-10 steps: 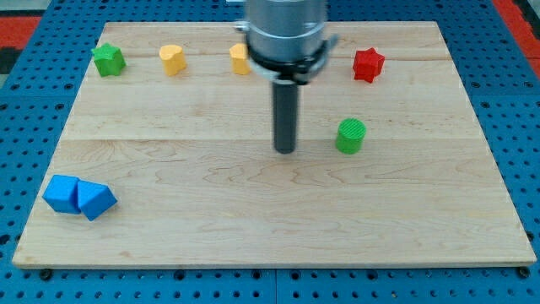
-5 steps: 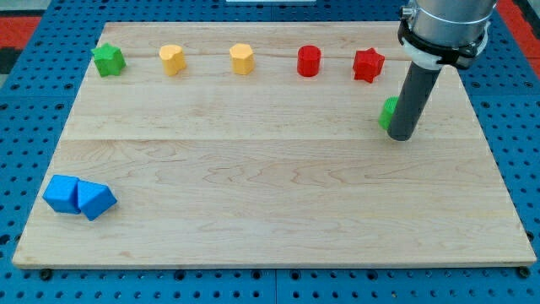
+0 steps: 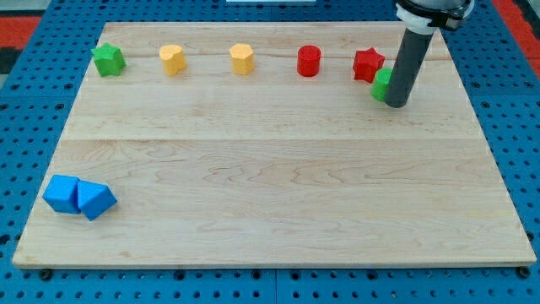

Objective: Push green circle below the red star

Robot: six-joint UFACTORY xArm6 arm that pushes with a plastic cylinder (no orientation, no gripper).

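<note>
Now my tip (image 3: 397, 103) stands near the top right corner of the wooden board (image 3: 270, 211), and it carries nothing, since it is only a bare rod end. It touches the right side of the green circle (image 3: 381, 85), which the rod partly hides. This green circle lies just below and to the right of the red star (image 3: 368, 64), almost touching it. Along the top edge, from the left, stand a green star (image 3: 108, 59), a yellow block (image 3: 172, 59) of unclear shape, a second yellow block (image 3: 242, 58) and a red cylinder (image 3: 310, 61). Near the bottom left corner two blue blocks touch each other: a blue cube (image 3: 62, 193) and a blue triangular block (image 3: 95, 200)
</note>
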